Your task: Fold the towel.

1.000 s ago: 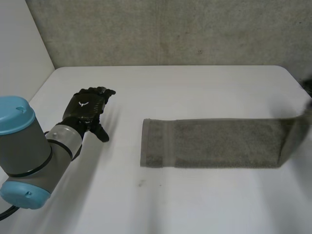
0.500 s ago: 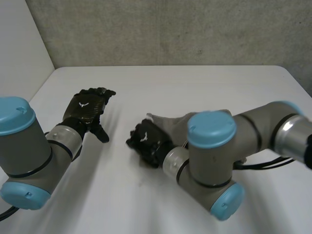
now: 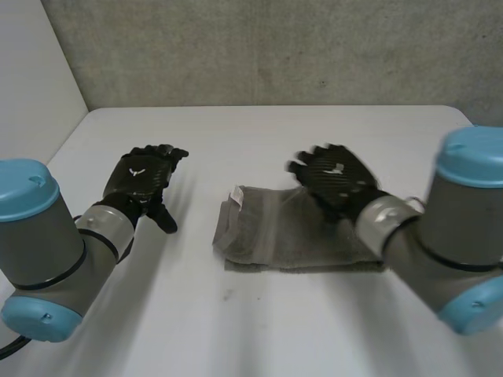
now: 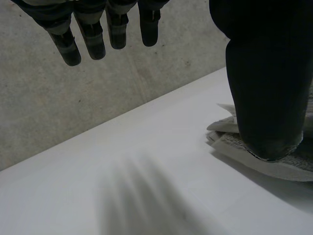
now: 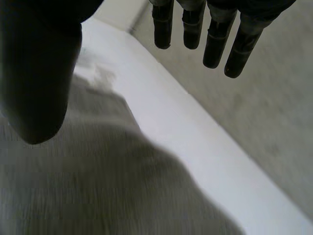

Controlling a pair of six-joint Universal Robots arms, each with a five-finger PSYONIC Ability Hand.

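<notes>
While hanging over bare counter [image 3: 196,314], holds nothing: left hand [image 3: 144,177], wide, fingers [image 4: 90,39] straight and slightly spread, thumb off to one side. Stands near the towel [image 3: 291,236] but apart from it, with the rumpled towel end just past the thumb in the left wrist view.

Towel: lies flat on the counter off the left hand's thumb side and looks doubled over into two layers. White label [image 3: 236,195] sticks up at the end nearer the left hand.

Right hand [image 3: 334,177]: hovers over the towel's far edge, toward the end away from the left hand. Wide too, fingers [image 5: 215,44] straight, thumb apart, gripping nothing. In the right wrist view, towel under palm and thumb, fingertips pointing out past the cloth's edge over bare counter. Cannot tell whether the palm touches the cloth.

Beyond both hands' fingertips: more white counter, then a grey concrete wall [image 3: 275,47].
</notes>
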